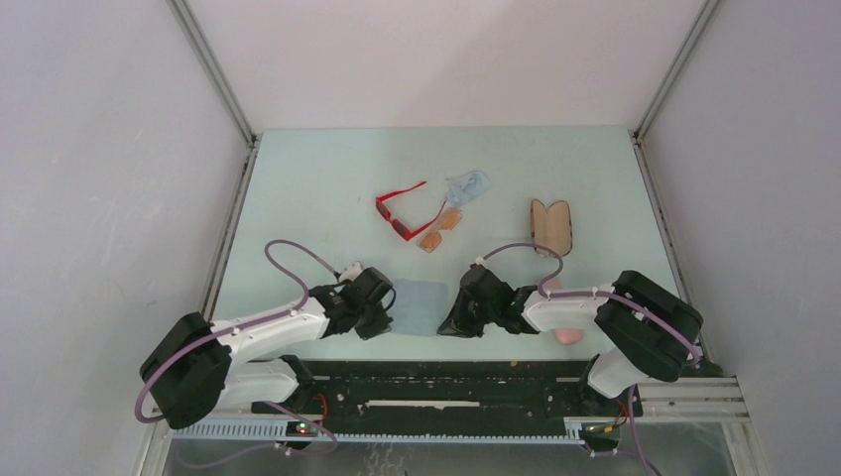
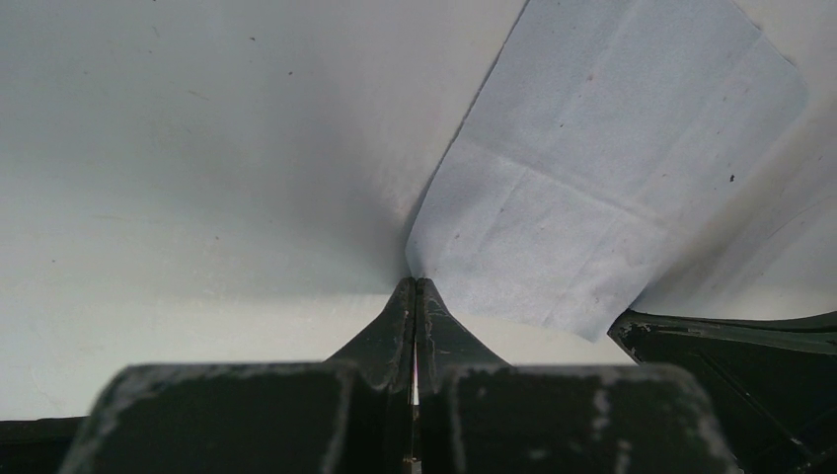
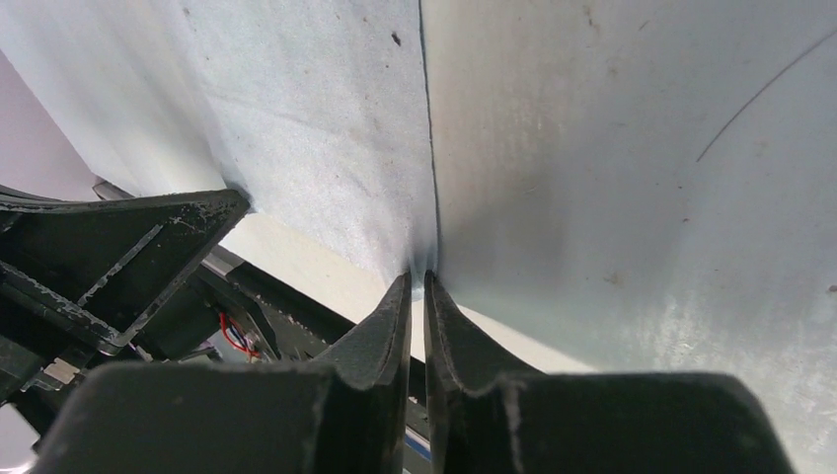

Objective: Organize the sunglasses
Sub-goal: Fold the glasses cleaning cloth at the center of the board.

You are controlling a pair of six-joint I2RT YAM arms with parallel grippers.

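left gripper (image 2: 415, 283): pinched shut on blue cloth (image 2: 592, 178) corner
right gripper (image 3: 417, 278): pinching same cloth's edge
red sunglasses (image 1: 401, 212): touching orange sunglasses (image 1: 442, 231)

Table (image 1: 317, 178) carries red sunglasses (image 1: 394, 220), orange sunglasses (image 1: 433, 239), flat cloth (image 1: 418, 305), plaid case (image 1: 551, 226).

Two arms on my screen: white links, black joints, lilac cables.
On my overhead feed the left arm (image 1: 268, 332) and the right arm (image 1: 570, 307) each have a smooth white link between bulky, rounded black joint housings (image 1: 188, 369). A thin lilac cable (image 1: 288, 253) runs along each arm, tied on with small white clips (image 1: 349, 268). Through the wrist cameras the left gripper (image 2: 416, 286) and right gripper (image 3: 417, 281) have matte black wedge-shaped fingers (image 2: 390, 336) that taper to thin tips. Their blocky bases are scuffed with pale grey scratches.
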